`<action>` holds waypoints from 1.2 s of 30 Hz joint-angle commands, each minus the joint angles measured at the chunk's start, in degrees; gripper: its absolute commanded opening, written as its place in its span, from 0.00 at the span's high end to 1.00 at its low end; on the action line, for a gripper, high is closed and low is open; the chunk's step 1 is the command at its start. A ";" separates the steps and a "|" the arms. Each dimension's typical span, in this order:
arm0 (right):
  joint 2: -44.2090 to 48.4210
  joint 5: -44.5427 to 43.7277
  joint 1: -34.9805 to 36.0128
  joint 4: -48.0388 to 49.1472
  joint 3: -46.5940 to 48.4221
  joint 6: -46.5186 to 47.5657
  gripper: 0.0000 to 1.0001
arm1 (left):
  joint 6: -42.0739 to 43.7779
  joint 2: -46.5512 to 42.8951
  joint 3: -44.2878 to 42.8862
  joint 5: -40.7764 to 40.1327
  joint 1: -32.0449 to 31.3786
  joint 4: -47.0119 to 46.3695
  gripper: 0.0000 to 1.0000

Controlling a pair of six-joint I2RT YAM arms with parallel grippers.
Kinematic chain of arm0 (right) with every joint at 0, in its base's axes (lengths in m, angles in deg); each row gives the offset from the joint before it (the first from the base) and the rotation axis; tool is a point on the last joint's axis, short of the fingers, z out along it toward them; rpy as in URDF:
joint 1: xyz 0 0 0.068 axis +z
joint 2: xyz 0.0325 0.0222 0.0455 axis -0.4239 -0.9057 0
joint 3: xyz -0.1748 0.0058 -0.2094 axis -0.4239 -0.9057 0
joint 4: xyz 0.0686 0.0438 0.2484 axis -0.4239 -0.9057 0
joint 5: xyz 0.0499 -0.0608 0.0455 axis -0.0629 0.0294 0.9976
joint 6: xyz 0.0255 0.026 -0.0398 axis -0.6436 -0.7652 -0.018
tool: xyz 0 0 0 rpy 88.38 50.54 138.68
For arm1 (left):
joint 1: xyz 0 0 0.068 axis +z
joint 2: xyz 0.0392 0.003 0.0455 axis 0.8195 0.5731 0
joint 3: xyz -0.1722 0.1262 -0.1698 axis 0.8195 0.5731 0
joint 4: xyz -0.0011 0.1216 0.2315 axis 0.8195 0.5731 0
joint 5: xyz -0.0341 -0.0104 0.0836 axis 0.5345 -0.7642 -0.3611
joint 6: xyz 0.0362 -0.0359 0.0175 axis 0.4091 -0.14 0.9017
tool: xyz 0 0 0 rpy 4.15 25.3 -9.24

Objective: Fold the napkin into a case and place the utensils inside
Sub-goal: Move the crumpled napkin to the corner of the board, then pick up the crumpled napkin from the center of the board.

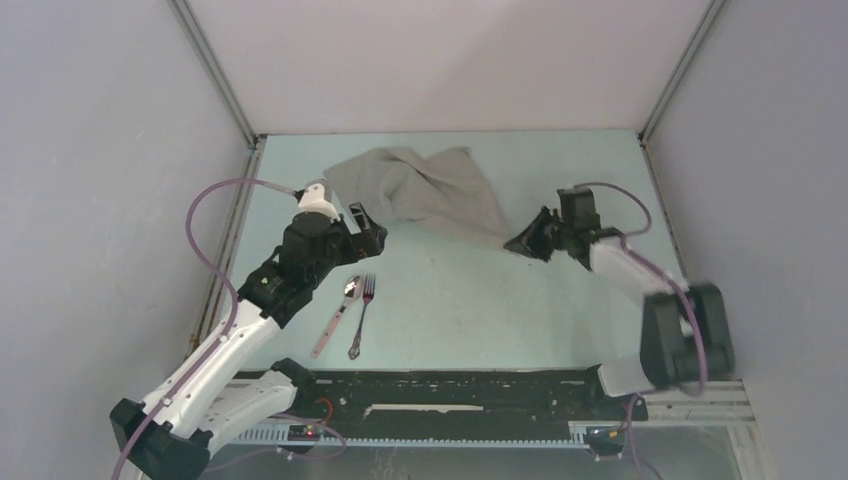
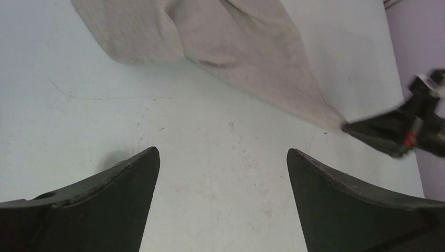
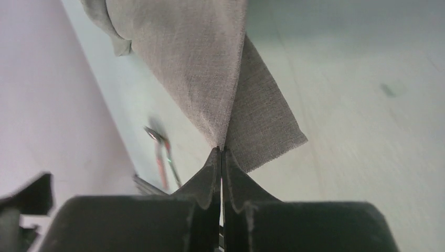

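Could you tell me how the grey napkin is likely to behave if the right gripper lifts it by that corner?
Probably floppy: the napkin lies rumpled and creases toward the right gripper, which is shut on its corner. Likely light, since the weave looks thin. It should drape and drag rather than keep its shape.

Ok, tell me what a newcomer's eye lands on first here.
The crumpled grey napkin at the far middle, one corner pinched in the shut right gripper. Next, the left gripper hanging open beside it, empty. The spoon and fork lie side by side nearer the arms.
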 commanded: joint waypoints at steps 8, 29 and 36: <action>50.67 -14.18 3.87 -35.48 -19.54 6.44 0.48 | -2.12 11.39 -4.87 6.30 1.53 -4.49 0.00; -33.07 -28.85 1.07 -36.94 55.32 32.84 0.10 | -8.59 66.85 -45.73 -2.67 15.05 17.57 0.23; -43.78 -32.34 1.79 -37.15 64.70 35.62 0.09 | -13.52 74.07 -50.52 -3.13 16.33 19.66 0.17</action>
